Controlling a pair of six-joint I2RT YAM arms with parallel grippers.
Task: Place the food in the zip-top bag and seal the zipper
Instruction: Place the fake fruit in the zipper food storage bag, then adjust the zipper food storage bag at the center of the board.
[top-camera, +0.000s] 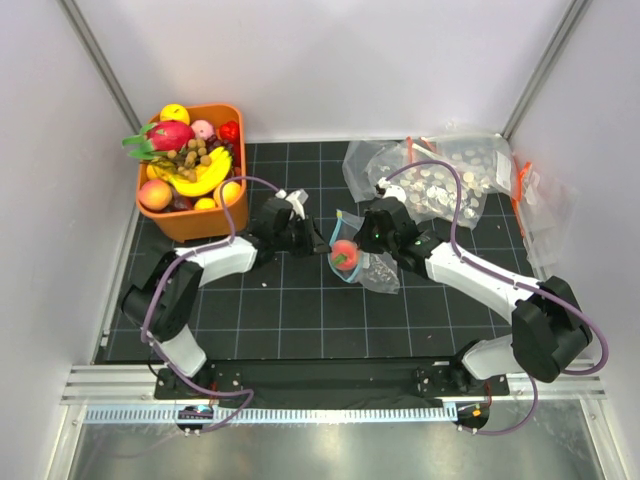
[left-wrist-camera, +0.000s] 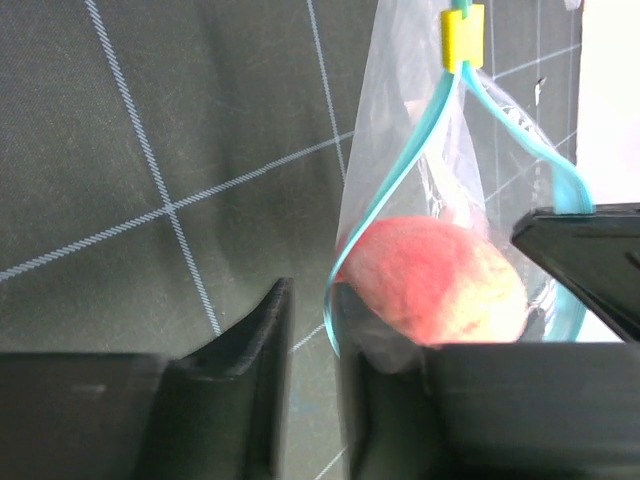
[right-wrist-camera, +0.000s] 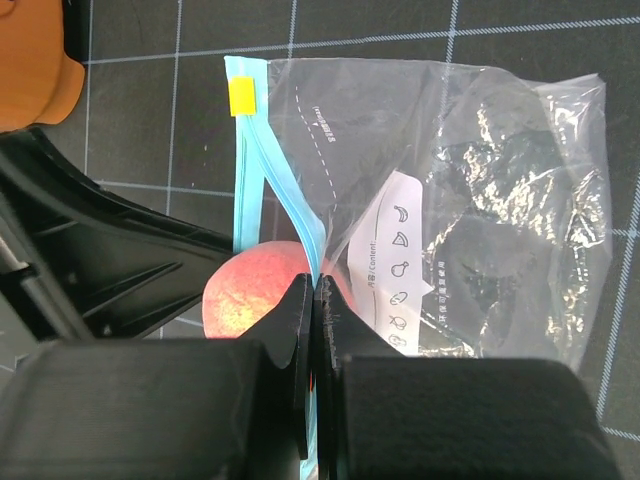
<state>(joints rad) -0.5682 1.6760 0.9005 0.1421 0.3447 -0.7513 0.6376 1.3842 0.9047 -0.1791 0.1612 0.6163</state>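
Right gripper (right-wrist-camera: 315, 285): jaws were pressed together with no gap, pinching one lip of the zip-top bag (right-wrist-camera: 480, 200) right at the zipper (right-wrist-camera: 250, 170).
Left gripper (left-wrist-camera: 315, 300): jaws stood a narrow gap apart with the mat (left-wrist-camera: 150, 150) showing between them. The other teal lip ran along the inner face of one finger, with nothing clamped.
Peach (right-wrist-camera: 250, 290): sat in the bag's open mouth, between the two parted zipper strips, just beside both grippers.
Bag: lay on the black gridded mat at the centre, its yellow slider (right-wrist-camera: 241, 98) at one end of the zipper and a white printed card (right-wrist-camera: 395, 260) inside.
Orange bin (top-camera: 195, 222): at the far left, piled with toy fruit, among them a banana (top-camera: 205, 178) and a dragon fruit (top-camera: 165, 135).
Bigger bags (top-camera: 440, 180): heaped at the far right.
Only in the wrist views: the card and the grip at the lip.
Only in the top view: the heap.
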